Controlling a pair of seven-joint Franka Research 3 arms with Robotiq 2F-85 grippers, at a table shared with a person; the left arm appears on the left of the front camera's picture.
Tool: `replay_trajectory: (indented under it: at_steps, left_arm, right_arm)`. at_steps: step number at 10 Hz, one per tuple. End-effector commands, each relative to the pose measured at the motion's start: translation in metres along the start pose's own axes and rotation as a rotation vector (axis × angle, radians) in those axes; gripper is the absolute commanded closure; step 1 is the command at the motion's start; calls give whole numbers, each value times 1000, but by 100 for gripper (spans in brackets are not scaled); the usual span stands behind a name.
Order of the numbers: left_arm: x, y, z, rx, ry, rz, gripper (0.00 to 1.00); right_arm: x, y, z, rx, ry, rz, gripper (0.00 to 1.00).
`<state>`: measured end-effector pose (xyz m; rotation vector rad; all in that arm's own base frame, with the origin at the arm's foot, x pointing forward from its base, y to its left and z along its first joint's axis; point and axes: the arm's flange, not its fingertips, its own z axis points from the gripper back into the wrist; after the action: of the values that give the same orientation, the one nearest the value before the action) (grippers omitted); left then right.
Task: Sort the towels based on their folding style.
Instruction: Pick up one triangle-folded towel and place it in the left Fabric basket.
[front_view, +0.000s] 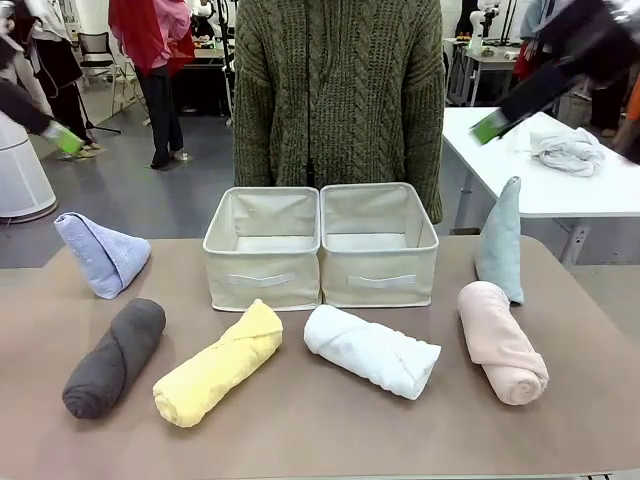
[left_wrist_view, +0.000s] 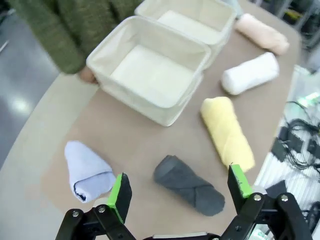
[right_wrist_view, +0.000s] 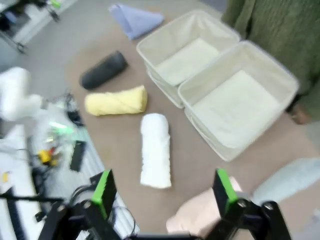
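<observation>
Four rolled towels lie in a row along the near side of the table: dark grey (front_view: 115, 357), yellow (front_view: 218, 363), white (front_view: 372, 350) and pink (front_view: 502, 342). A light blue cone fold (front_view: 103, 255) lies at the left, and a grey-blue cone (front_view: 501, 240) stands upright at the right. My left gripper (front_view: 65, 140) hangs high at the far left. It is open (left_wrist_view: 180, 184) and angled toward the dark grey roll (left_wrist_view: 189, 186). My right gripper (front_view: 490, 125) is high at the right, open (right_wrist_view: 164, 187) and angled toward the white roll (right_wrist_view: 155, 150) and pink roll (right_wrist_view: 200, 215).
Two square beige fabric bins (front_view: 262, 280) (front_view: 380, 280) stand side by side, empty, at the table's middle. A person in a green knit sweater (front_view: 340, 90) stands right behind them. A white cloth bundle (front_view: 566, 150) lies on the white table behind.
</observation>
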<state>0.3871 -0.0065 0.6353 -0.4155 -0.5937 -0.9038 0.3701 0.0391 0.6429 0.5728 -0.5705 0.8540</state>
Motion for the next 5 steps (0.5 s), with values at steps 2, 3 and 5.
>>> replay_trajectory:
  at_steps: [2,3,5]
  left_arm:
    - [-42,47,31,-180,-109,39,0]
    - [-63,59,42,-201,-121,79,0]
    - [-94,76,56,-245,-96,170,0]
  right_arm:
    - [-31,-61,34,129,-103,-90,0]
    - [-48,-74,45,122,-152,-114,0]
    - [-78,-93,63,113,-220,-144,0]
